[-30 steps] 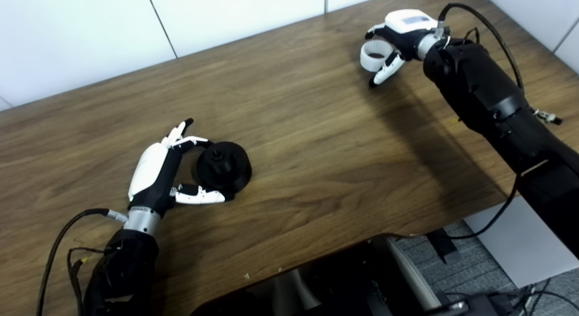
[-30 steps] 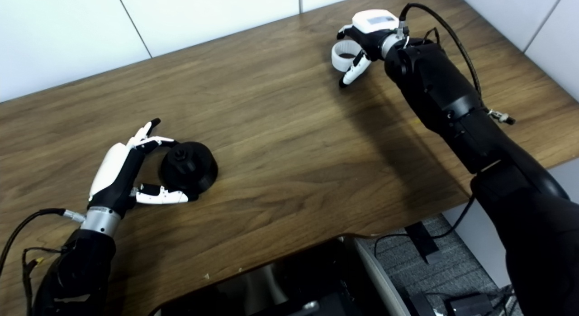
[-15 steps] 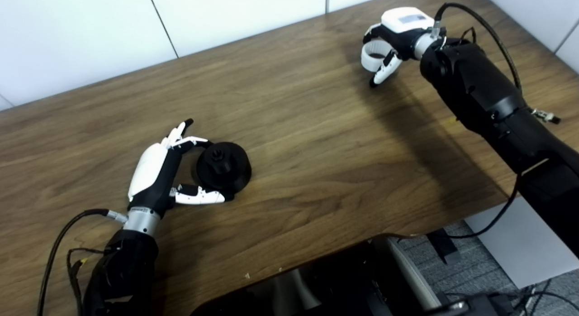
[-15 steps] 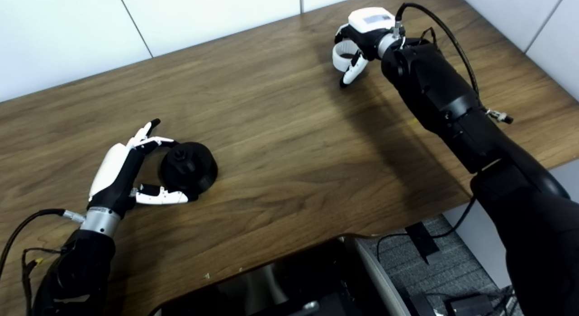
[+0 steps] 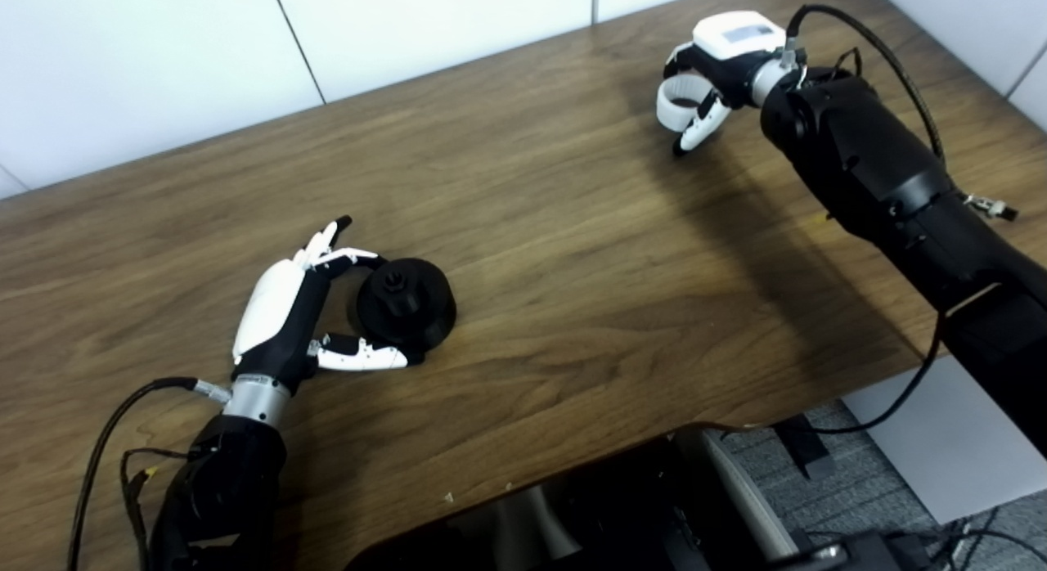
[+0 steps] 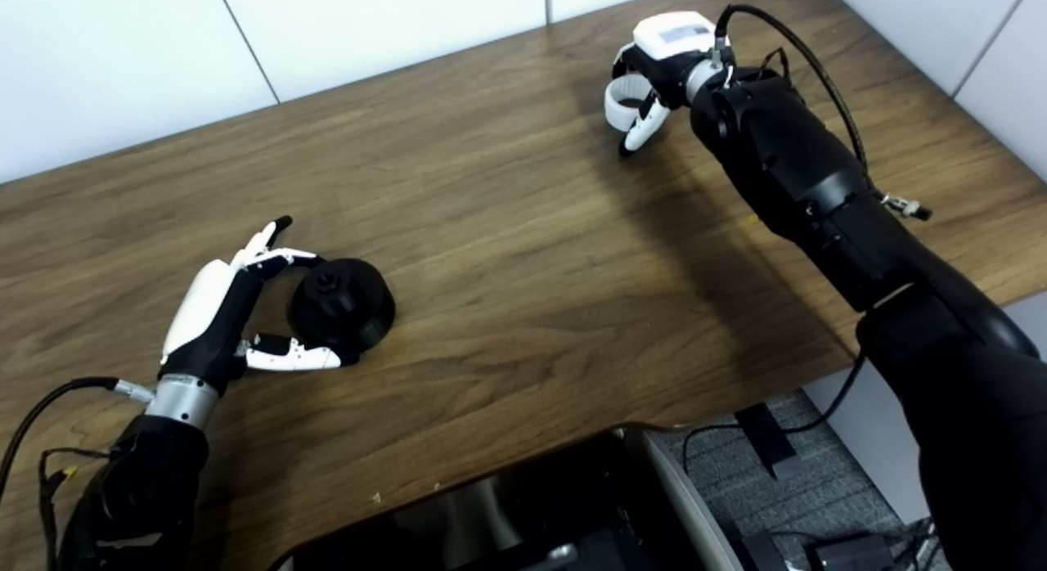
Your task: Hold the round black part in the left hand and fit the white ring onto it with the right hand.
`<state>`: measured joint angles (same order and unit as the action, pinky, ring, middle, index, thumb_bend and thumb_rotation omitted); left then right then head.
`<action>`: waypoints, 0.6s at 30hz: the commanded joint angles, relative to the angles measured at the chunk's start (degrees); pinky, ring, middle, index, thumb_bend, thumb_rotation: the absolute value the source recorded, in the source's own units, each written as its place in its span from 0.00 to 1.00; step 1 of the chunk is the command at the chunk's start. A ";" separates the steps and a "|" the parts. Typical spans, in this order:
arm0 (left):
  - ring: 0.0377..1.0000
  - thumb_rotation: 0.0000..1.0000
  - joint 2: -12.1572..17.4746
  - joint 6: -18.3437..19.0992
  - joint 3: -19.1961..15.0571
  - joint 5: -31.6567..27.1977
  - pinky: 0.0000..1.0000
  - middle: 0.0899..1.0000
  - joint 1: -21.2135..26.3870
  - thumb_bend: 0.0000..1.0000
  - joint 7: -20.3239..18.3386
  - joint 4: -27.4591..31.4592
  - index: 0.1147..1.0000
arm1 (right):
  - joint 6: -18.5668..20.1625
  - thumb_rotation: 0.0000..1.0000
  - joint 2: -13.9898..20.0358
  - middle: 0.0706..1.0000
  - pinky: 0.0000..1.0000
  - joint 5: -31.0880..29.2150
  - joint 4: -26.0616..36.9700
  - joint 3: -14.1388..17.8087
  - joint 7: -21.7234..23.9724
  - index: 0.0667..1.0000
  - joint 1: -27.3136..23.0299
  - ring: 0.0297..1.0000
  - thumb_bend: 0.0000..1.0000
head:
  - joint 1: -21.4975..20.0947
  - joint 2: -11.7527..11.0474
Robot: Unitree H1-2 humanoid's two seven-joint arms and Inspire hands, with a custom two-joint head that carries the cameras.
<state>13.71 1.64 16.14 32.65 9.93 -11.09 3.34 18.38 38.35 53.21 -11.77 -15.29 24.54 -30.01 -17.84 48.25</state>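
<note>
One round black part [image 5: 405,302] sits on the tabletop [image 5: 556,252] toward its left side, nearer the front edge, cupped by the left hand [image 5: 282,317] with fingers apart around it, thumb against its base. Well apart, near the back right corner, the right hand [image 5: 720,60] grips the white ring [image 5: 680,101].

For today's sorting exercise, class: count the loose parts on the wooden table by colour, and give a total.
Black: 1, the round black part, on the table within the left hand.
White: 1, the white ring, in the right hand.
Total: 2
</note>
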 commanded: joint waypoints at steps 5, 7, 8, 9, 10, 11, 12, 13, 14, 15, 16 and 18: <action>1.00 0.28 0.73 -0.30 -0.84 -0.25 1.00 1.00 1.47 1.00 0.11 2.08 0.58 | 2.58 0.25 3.34 0.82 0.94 2.20 -1.61 -0.58 0.84 0.81 -2.09 0.85 0.82 | -0.04 0.22; 1.00 0.29 0.75 -0.40 -0.93 -0.41 1.00 1.00 1.55 1.00 -0.01 2.03 0.57 | 2.73 0.23 3.39 0.82 0.92 1.64 -1.75 -0.36 0.58 0.81 -1.92 0.83 0.82 | -0.09 0.22; 1.00 0.29 0.76 -0.45 -0.99 -0.48 1.00 1.00 1.58 1.00 -0.03 1.98 0.57 | 2.67 0.22 3.34 0.82 0.92 1.16 -2.27 -0.13 0.31 0.81 -1.92 0.82 0.82 | -0.13 0.26; 1.00 0.29 0.76 -0.49 -1.03 -0.52 1.00 1.00 1.60 1.00 -0.04 1.94 0.57 | 2.62 0.21 3.32 0.82 0.93 0.82 -2.66 0.00 0.12 0.81 -1.94 0.82 0.82 | -0.14 0.27; 1.00 0.29 0.76 -0.44 -1.07 -0.50 1.00 1.00 1.64 1.00 -0.07 1.94 0.57 | 2.70 0.20 3.19 0.83 0.94 0.34 -2.87 0.32 -0.16 0.81 -1.86 0.81 0.82 | -0.16 0.30; 1.00 0.29 0.82 -0.50 -1.09 -0.47 1.00 1.00 1.70 1.00 -0.10 1.90 0.57 | 3.02 0.18 3.08 0.83 0.96 0.00 -2.33 0.65 -0.18 0.80 -1.65 0.80 0.82 | -0.12 0.33; 1.00 0.29 0.87 -0.56 -1.10 -0.45 1.00 1.00 1.75 1.00 -0.13 1.86 0.57 | 3.27 0.15 3.00 0.82 0.99 -0.20 -1.85 0.85 -0.16 0.79 -1.51 0.78 0.82 | -0.09 0.35; 1.00 0.29 0.90 -0.57 -1.13 -0.51 1.00 1.00 1.80 1.00 -0.22 1.84 0.57 | 3.31 0.14 2.98 0.81 0.99 -0.31 -1.56 0.95 -0.27 0.79 -1.38 0.77 0.81 | 0.01 0.41; 1.00 0.29 0.91 -0.54 -1.18 -0.59 1.00 1.00 1.84 1.00 -0.30 1.82 0.57 | 3.36 0.13 2.98 0.81 1.00 -0.34 -1.43 0.96 -0.28 0.78 -1.33 0.76 0.81 | 0.16 0.38; 1.00 0.29 0.89 -0.51 -1.22 -0.64 1.00 1.00 1.87 1.00 -0.37 1.81 0.57 | 3.37 0.12 2.98 0.80 1.00 -0.36 -1.44 0.95 -0.32 0.78 -1.32 0.75 0.80 | 0.24 0.38; 1.00 0.29 0.91 -0.58 -1.24 -0.64 1.00 1.00 1.90 1.00 -0.40 1.76 0.57 | 3.18 0.12 2.94 0.79 1.00 -0.57 -1.42 1.10 -0.65 0.77 -1.19 0.75 0.79 | 0.36 0.41; 1.00 0.29 0.96 -0.75 -1.25 -0.65 1.00 1.00 1.94 1.00 -0.40 1.68 0.57 | 2.98 0.10 2.88 0.77 1.00 -0.87 -1.18 1.34 -1.07 0.75 -1.00 0.73 0.78 | 0.38 0.46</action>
<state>13.76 1.64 15.57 32.40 9.95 -11.86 3.34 19.68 38.87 51.51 -12.99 -14.90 24.36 -30.76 -17.40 48.69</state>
